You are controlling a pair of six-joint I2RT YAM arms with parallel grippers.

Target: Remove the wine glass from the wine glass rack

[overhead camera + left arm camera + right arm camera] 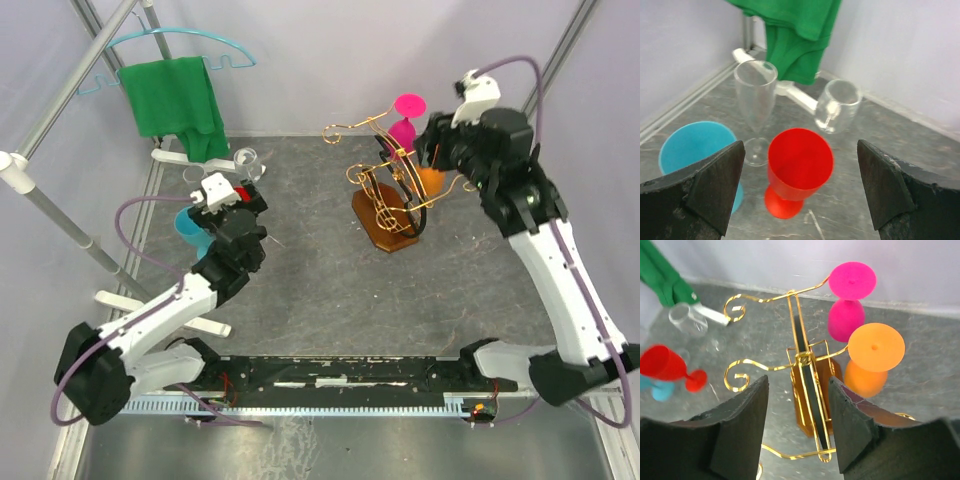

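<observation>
The wine glass rack (388,205), gold scrolled wire on a brown wooden base, stands right of centre. Two wine glasses hang upside down from its right arms, a pink one (408,115) (846,317) farther back and an orange one (432,180) (866,377) nearer. My right gripper (438,152) (798,382) hovers above the rack with its jaws apart. The rack's dark centre piece (812,400) shows below the gap, and nothing is gripped. My left gripper (235,205) (801,147) is wide open above a red goblet (795,175) at the left.
Near the left gripper stand a blue cup (695,145), a clear flute (756,100) and a clear glass. A green cloth (178,100) hangs on a turquoise hanger (180,45) at the back left, on a metal frame (60,215).
</observation>
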